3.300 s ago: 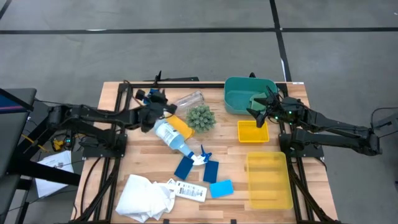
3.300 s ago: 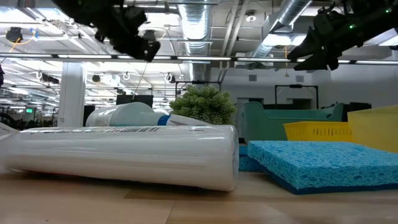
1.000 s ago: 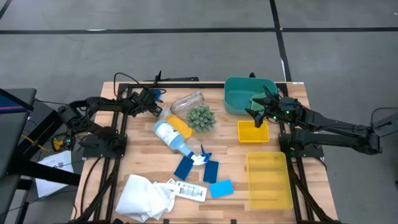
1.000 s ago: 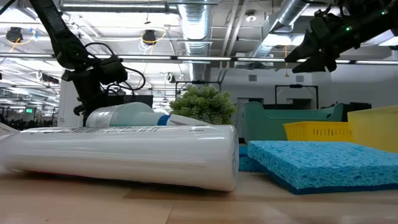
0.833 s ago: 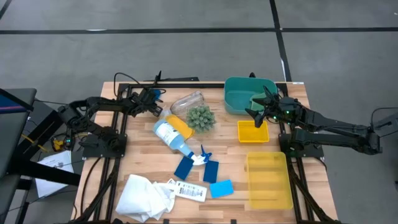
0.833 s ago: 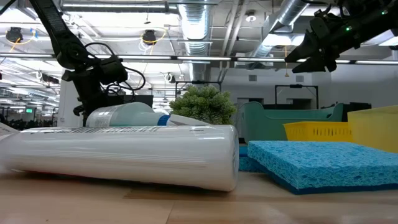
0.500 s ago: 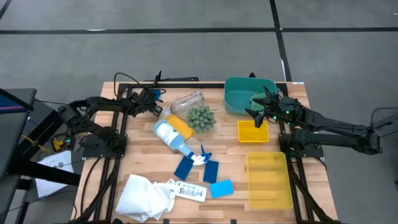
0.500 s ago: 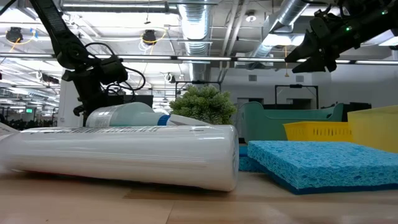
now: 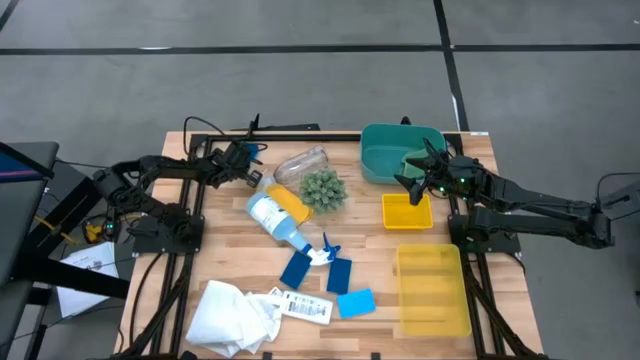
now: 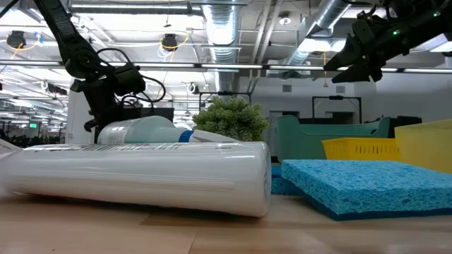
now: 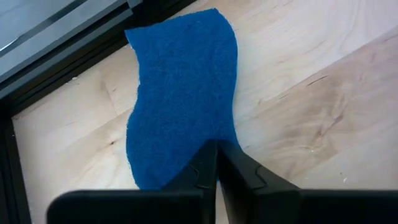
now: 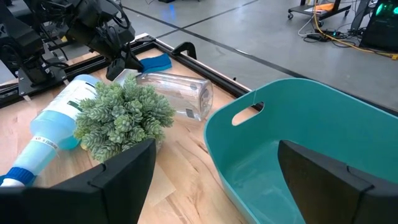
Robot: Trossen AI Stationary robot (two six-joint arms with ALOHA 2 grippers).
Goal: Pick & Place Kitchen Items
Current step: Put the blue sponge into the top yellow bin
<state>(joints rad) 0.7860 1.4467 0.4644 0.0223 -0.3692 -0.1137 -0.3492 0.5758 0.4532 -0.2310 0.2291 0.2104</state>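
My left gripper (image 9: 254,167) is down at the table's far left corner, shut on a thin dark blue sponge (image 11: 183,93) that lies flat on the wood beside the black frame; the sponge (image 12: 157,62) also shows in the right wrist view. A clear cup (image 9: 300,162) lies on its side nearby. The spray bottle (image 9: 275,222) lies on the table, with a yellow sponge (image 9: 292,205) beside it. Other blue sponges (image 9: 340,275) and a white cloth (image 9: 230,315) lie near the front. My right gripper (image 12: 214,186) hangs open above the teal bin (image 9: 400,150). My left gripper has its two fingers (image 11: 202,171) shut together on the sponge's near end (image 11: 186,158). They come slanting down from the table's left. The fingertips hide what lies between them. The rest of the sponge lies flat on the table, its outline bent in a wave.
A spiky green plant ball (image 9: 322,188) stands mid-table. A small yellow bin (image 9: 407,212) and a larger yellow bin (image 9: 432,290) stand at the right. A white labelled tube (image 9: 305,307) lies at the front, filling the low view. A black frame (image 11: 74,68) edges the far left corner.
Over the last few seconds my left gripper has gone from above the spray bottle toward the table's far left corner and down. Within the last second nothing visibly moves.
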